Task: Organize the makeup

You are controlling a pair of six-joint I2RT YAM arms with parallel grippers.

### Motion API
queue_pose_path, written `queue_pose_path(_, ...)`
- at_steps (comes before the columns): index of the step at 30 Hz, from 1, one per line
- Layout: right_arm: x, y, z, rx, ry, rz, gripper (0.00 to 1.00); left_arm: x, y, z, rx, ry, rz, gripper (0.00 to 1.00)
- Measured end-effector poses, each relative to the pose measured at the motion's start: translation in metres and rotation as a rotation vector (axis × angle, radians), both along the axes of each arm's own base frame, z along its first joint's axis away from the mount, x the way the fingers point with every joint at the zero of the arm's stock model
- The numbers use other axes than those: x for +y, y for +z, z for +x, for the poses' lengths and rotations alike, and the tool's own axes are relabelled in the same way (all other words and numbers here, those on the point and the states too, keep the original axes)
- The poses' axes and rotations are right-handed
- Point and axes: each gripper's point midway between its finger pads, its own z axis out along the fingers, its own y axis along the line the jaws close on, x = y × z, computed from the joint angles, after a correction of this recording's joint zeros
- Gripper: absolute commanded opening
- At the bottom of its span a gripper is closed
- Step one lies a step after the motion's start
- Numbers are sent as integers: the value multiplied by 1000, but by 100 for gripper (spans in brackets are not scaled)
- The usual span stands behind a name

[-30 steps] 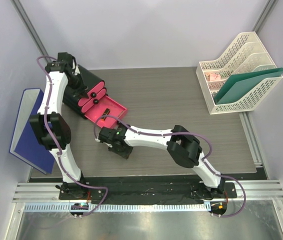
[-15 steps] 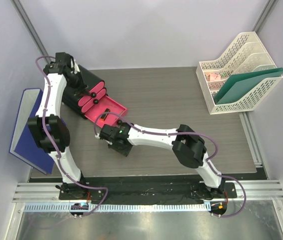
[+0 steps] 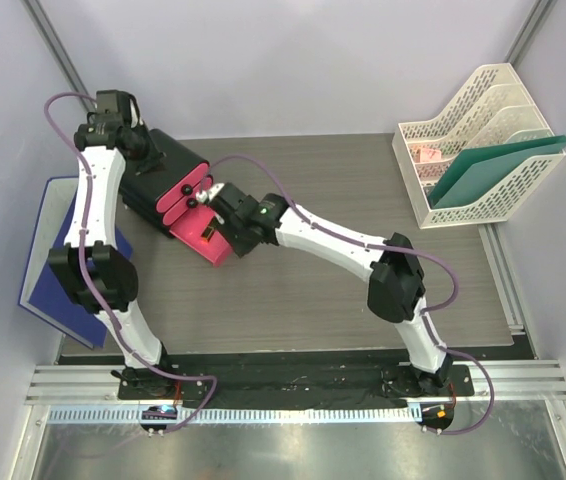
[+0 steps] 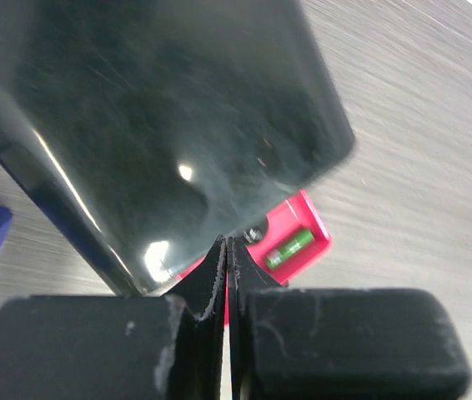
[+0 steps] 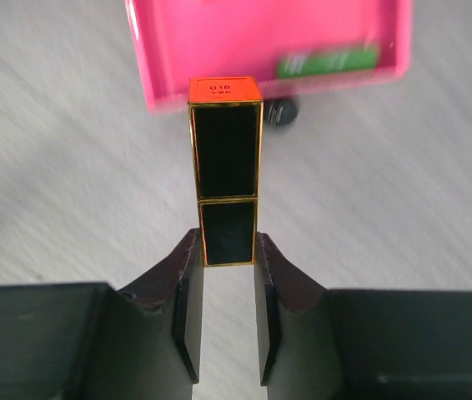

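My right gripper (image 5: 228, 250) is shut on the lower end of a black-and-gold lipstick (image 5: 227, 158). The lipstick points at the near edge of the open pink drawer (image 5: 219, 42), above the table. A green tube (image 5: 328, 62) lies inside that drawer. In the top view the right gripper (image 3: 225, 238) hangs over the drawer (image 3: 198, 238). My left gripper (image 4: 226, 250) is shut and empty, just above the black box (image 4: 161, 125). It shows at the box's back left in the top view (image 3: 141, 145). Another black-and-gold makeup item is in the drawer.
The box (image 3: 168, 160) has closed pink drawer fronts with black knobs (image 3: 191, 190). A small black knob (image 5: 282, 111) sits below the open drawer's front. A white file rack (image 3: 478, 135) with green folders stands at the back right. A blue board (image 3: 48, 260) leans at the left edge.
My right arm has swung from the table's front middle up and left to the open drawer, carrying the lipstick. My left gripper has drawn back a little toward the box's far left.
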Motion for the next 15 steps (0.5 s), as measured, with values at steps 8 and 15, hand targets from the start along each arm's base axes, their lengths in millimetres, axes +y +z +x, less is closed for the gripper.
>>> queue_pose_path(8,49,29,48,-72,-64,158,1,24,-34,2,122,116,53,0)
queue_pose_path(15,64,-18,60,-24,-105,135,1,31,-45,-6,180,138,82,0)
